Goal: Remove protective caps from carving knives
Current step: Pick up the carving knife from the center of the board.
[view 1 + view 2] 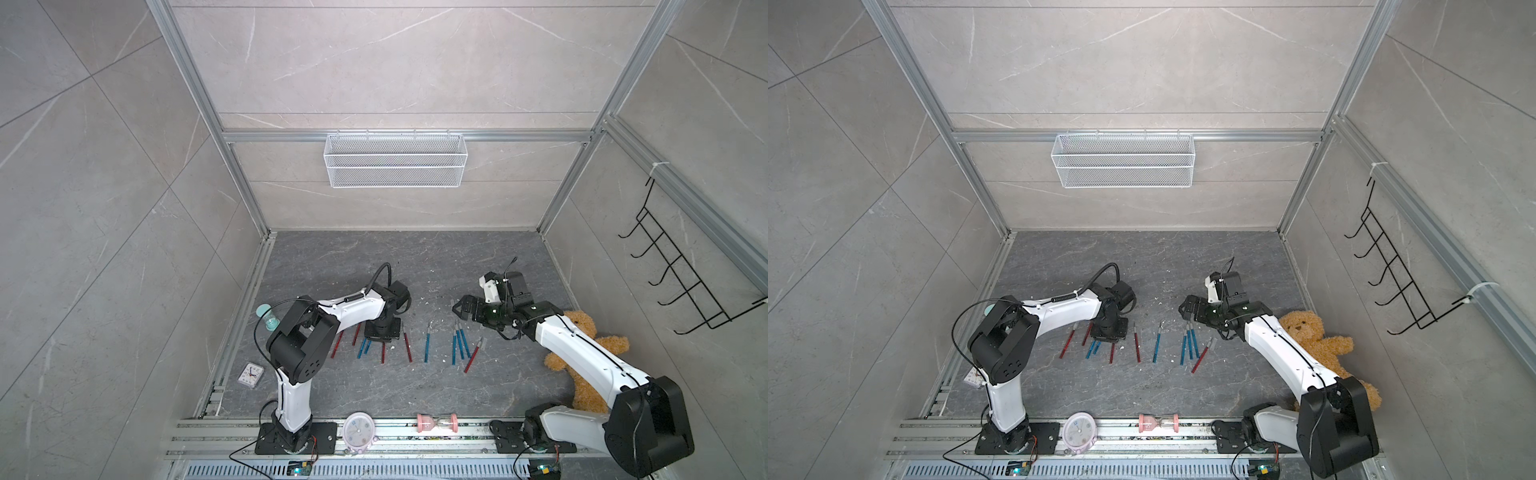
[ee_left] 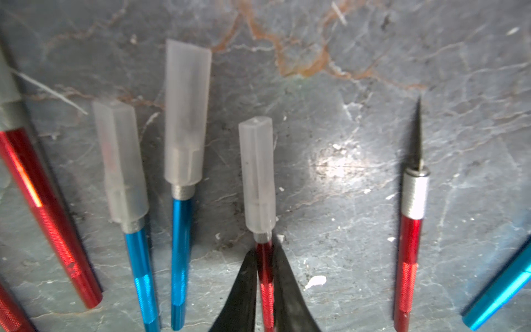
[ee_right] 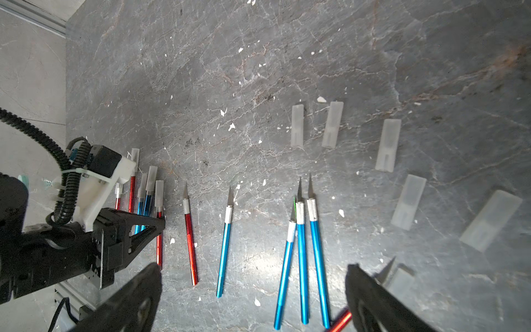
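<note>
Top views both show the grey marbled counter (image 1: 374,390), with the carving knives (image 1: 427,347) laid in a loose row across its middle. At the left end of that row the left end effector (image 2: 265,258) sits low. In the left wrist view its jaws are clenched on the handle of a red knife (image 2: 267,287) at lower centre of the frame, just under the collar, and that knife's cap (image 2: 257,175) is on. Over the right half of the row, the right end effector (image 3: 253,270) hangs released, its jaws spread wide and grasping nothing.

In the right wrist view six knives lie bare-bladed from centre to lower right. They are a red one, a lone blue one, three blue ones bunched together, and a red one partly hidden behind a finger. The loose protective caps (image 3: 388,145) lie scattered apart at the right of the frame: five are clear and a sixth at lower right is blurred. At the left of the frame at least four knives wear caps.

The task looks a little over half done. The clamped red knife seems next, with its cap waiting for the free end effector to pull it off.
</note>
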`<state>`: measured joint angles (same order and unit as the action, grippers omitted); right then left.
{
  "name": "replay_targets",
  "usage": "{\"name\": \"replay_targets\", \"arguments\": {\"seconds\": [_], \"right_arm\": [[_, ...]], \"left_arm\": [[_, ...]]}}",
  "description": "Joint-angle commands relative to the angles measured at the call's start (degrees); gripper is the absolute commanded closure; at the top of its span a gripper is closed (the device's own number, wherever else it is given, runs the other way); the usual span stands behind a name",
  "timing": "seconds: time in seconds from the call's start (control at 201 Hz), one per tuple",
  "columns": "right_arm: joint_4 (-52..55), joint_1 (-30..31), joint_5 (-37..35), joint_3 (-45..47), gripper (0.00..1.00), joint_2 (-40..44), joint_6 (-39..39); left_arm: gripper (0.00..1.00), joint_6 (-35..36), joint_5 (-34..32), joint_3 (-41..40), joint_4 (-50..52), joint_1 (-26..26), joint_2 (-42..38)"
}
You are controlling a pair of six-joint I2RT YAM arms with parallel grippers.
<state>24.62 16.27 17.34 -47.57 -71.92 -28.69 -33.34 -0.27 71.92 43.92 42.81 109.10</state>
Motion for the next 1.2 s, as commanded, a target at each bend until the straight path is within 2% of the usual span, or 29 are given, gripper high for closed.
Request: {"name": "replay_targets", "arguments": {"seconds": [0.0, 0.796, 1.194], "right_arm": [[0.17, 0.16, -0.48, -0.15, 0.0, 0.33, -0.13], [-3.92, 0.6, 3.11, 2.3, 0.02, -0.32, -2.46], [-11.32, 4.28, 5.46, 4.05, 0.06, -4.44, -6.76]], "left_arm": [[0.85, 1.35, 4.25, 1.44, -1.83, 1.09, -0.4], [0.85, 1.97, 13.61, 2.83, -7.8, 1.3, -5.28], [0.85, 0.89, 19.6, 2.52, -13.2, 1.35, -5.91]]}}
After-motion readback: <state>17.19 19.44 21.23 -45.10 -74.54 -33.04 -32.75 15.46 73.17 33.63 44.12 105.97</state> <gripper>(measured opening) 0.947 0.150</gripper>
